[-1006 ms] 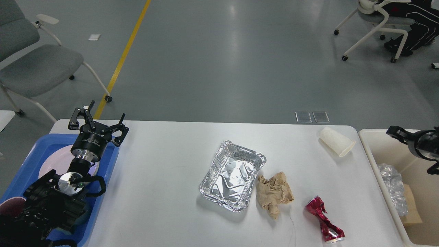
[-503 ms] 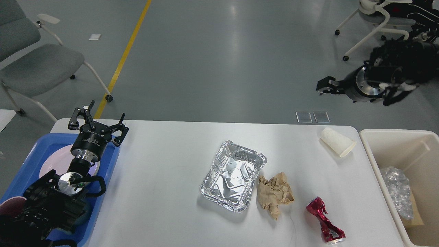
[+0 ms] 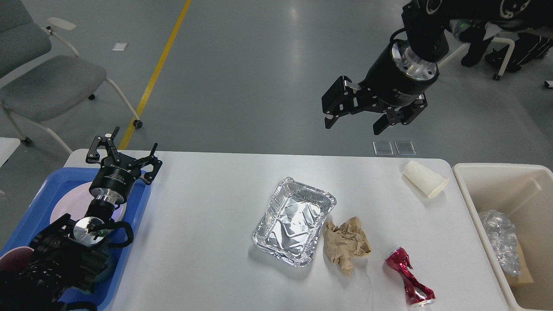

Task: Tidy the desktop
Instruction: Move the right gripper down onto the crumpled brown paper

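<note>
The white desktop [image 3: 207, 207] carries a foil tray [image 3: 294, 221], a crumpled brown paper [image 3: 347, 244], a crushed red can [image 3: 408, 278] and a tipped white paper cup [image 3: 424, 178]. My right gripper [image 3: 355, 122] hangs open and empty high beyond the table's far edge, up and left of the cup. Over the far left corner my left gripper [image 3: 124, 150] stands open and empty, above the blue tray [image 3: 30, 211].
The blue tray holds a pale plate [image 3: 69, 205] and a dark red cup [image 3: 13, 259]. A cream bin [image 3: 475, 207] at the right holds crumpled clear plastic [image 3: 499, 239] and cardboard. Chairs stand on the floor at far left and far right.
My right arm has risen from above the cream bin and swung up and to the left, ending high beyond the table's far edge. The left arm and the items have not moved.
</note>
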Motion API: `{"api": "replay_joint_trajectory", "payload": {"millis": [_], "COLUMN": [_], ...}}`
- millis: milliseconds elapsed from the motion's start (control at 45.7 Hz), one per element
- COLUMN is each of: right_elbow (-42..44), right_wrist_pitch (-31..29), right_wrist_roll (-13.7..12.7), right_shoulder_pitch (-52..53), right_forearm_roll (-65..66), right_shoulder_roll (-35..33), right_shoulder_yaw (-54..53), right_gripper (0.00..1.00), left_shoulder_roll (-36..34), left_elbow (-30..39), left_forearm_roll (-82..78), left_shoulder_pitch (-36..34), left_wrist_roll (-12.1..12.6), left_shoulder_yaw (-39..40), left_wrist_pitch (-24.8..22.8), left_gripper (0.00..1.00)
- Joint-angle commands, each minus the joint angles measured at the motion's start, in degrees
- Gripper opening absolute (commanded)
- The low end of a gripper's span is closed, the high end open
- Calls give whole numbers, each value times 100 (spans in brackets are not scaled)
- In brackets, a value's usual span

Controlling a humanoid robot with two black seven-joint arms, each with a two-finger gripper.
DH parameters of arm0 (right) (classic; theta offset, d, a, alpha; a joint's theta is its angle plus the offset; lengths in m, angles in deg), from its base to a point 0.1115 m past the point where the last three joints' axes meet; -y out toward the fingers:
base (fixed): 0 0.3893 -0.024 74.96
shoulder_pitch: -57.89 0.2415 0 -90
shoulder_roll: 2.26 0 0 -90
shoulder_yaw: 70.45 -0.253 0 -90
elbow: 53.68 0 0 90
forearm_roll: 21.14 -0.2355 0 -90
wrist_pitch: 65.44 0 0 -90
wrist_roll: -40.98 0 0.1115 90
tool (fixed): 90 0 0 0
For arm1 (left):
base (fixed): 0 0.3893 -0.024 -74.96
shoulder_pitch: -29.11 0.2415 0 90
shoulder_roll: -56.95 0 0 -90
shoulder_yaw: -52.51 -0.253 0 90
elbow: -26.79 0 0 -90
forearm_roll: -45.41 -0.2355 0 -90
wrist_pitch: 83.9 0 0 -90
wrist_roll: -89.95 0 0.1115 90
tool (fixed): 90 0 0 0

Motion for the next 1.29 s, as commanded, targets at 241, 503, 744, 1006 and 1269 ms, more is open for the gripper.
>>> {"api": "replay_joint_trajectory", "payload": {"millis": [241,503,744,1006,1269], "right_elbow": [179,927,1322,1507,1621], "right_wrist_pitch": [1037,1432,1591,1626,1740], "right_wrist_roll": [-44,-44,-44,-44,-44], "right_shoulder_pitch": [-2304,-3720,-4362,-4687,-4854], "right_forearm_roll": [41,50,50,50,15], "right_shoulder_roll": [9,326,326,326,370], "right_shoulder_yaw": [-331,-314,-314,-314,-340], "right_gripper": [100,100,100,100,100], "left_shoulder_roll": [0,0,0,0,0], "left_elbow": [-4,4,4,4,4], "left_forearm_roll": [0,0,0,0,0], "left_shoulder_pitch": [-3,-3,-3,-3,-3], "left_wrist_roll": [0,0,0,0,0], "left_shoulder_yaw": [1,1,0,-8,1], "left_wrist_pitch": [1,-8,1,1,1], "left_gripper": [96,96,96,96,96]}}
